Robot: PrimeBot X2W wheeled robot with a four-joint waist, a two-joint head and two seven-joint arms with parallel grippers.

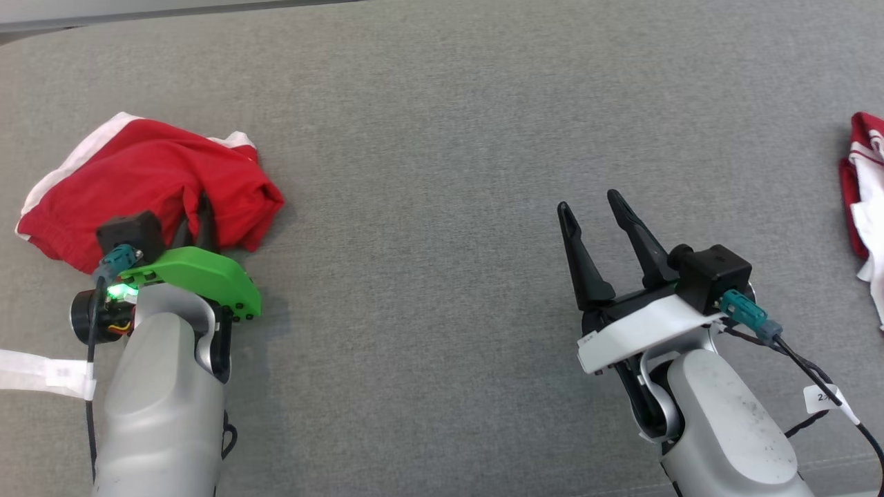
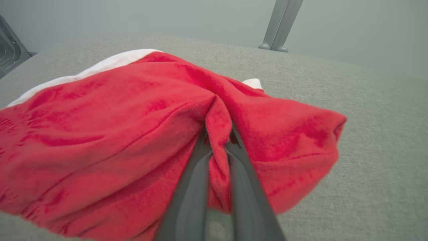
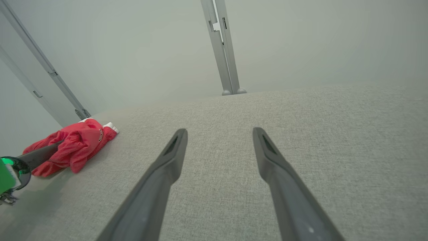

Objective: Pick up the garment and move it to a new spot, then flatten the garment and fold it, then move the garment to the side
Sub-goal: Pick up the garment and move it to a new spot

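On my head camera the red garment (image 1: 138,179) with white trim lies bunched in the upper left of the frame, on the gray fabric surface (image 1: 428,124). My left gripper (image 1: 198,217) is at the garment's lower right edge, its dark tips pushed into the cloth. Through the left wrist camera I see the two fingers (image 2: 190,187) drawn nearly together at the bottom centre, with a ridge of red fabric pinched between them. The rest of the garment spreads across the left and middle of that frame.

My right gripper (image 1: 588,201) sits at the lower right of the head frame, well apart from the garment. It is spread wide and has nothing in it. In the right wrist camera both its prongs stand apart over bare gray surface, and the garment shows small at the middle left edge.

A second red and white cloth (image 1: 867,200) lies at the far right edge of the head frame, partly cut off. A gray metal post (image 3: 222,50) rises beyond the surface's far edge.
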